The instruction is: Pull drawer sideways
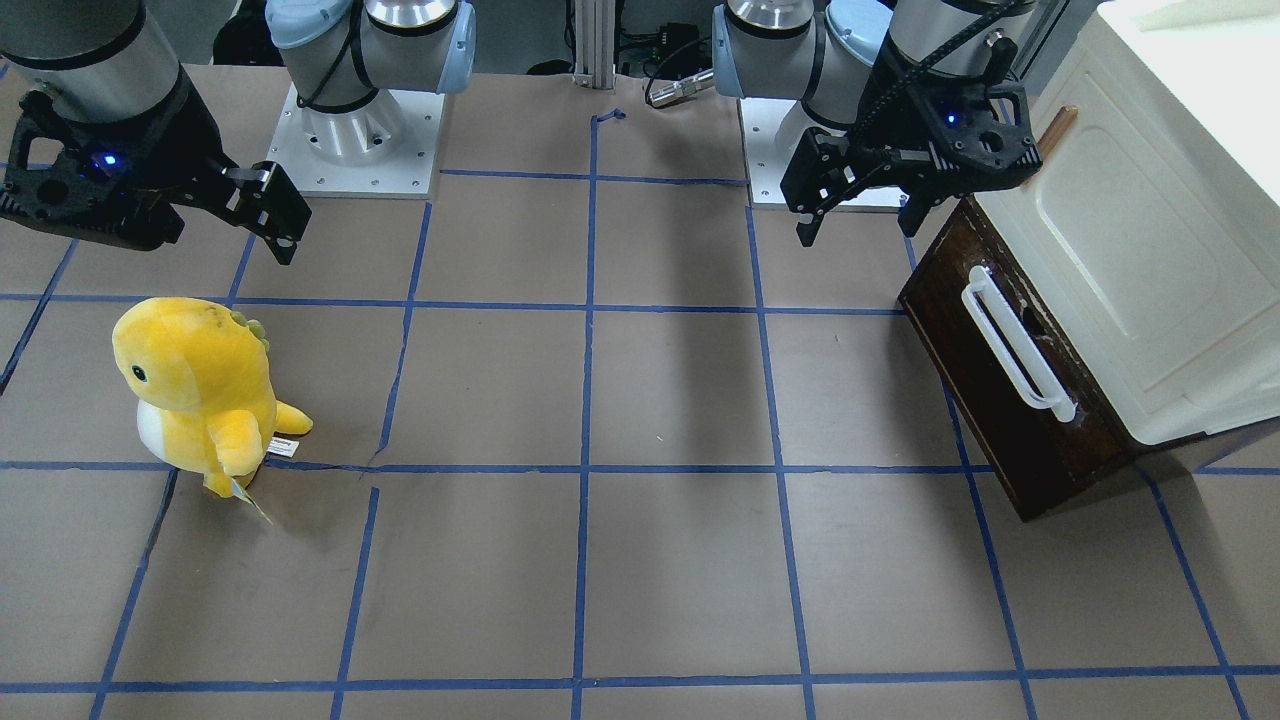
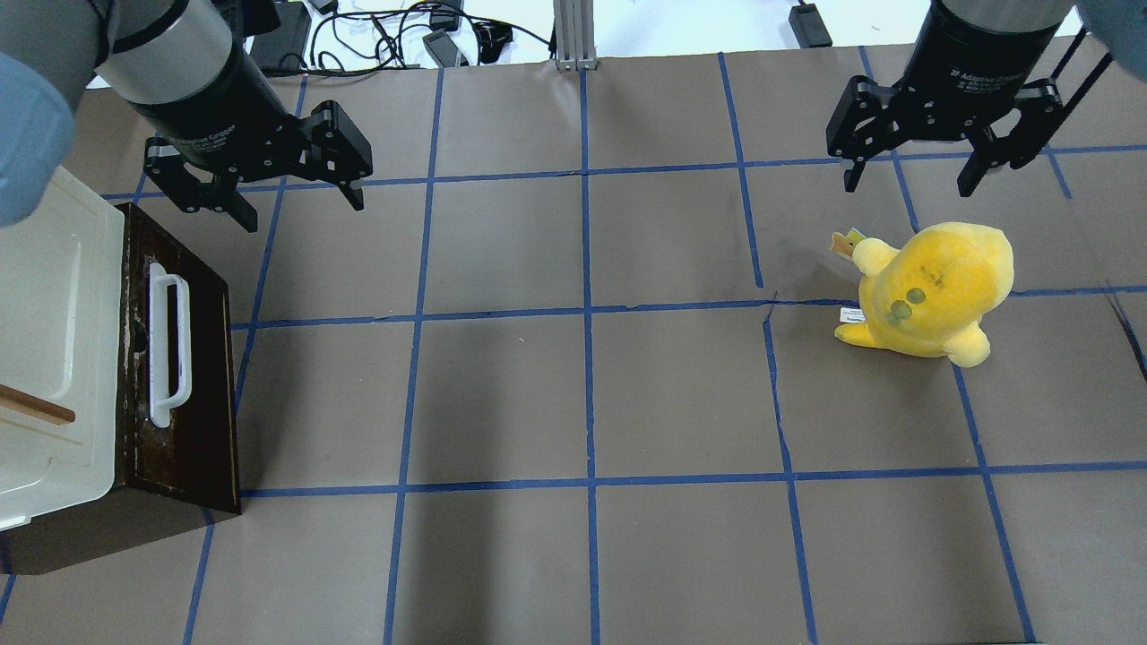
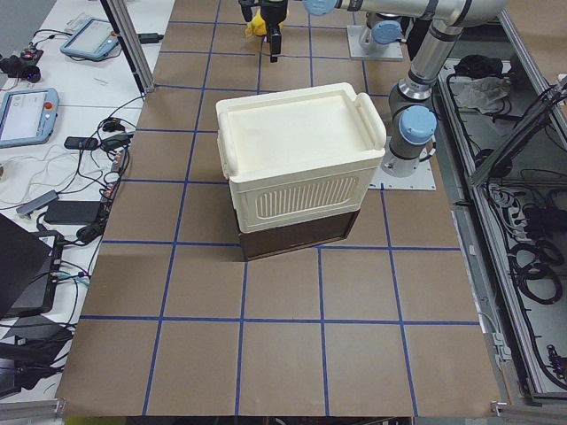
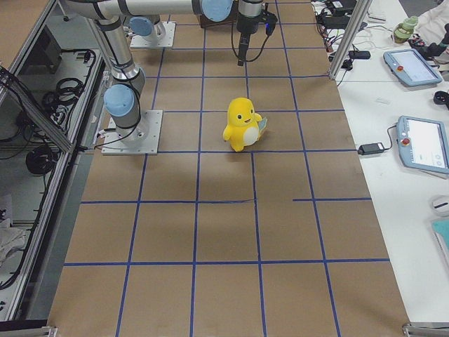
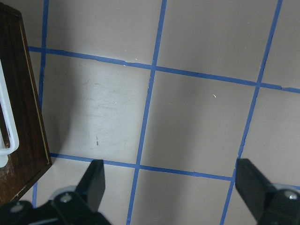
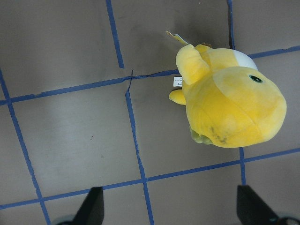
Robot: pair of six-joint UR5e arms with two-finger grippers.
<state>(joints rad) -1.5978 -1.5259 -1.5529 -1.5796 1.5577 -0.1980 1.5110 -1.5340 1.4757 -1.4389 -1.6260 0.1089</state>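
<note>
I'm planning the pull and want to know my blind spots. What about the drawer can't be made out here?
- Inside of the drawer: hidden in every view by its front and the cabinet above.
- The handle: in exterior left it faces away, behind the cabinet.
- Most of the drawer: cut off by the left wrist view's left edge.
- Exterior right: most of the drawer is out of frame or behind the arm.
- Print on the plush's tag: too small.

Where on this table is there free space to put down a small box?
The whole middle of the table is bare, between the drawer and the yellow plush toy. It is crowded at the drawer's end, where the left gripper hangs open beside it.
</note>
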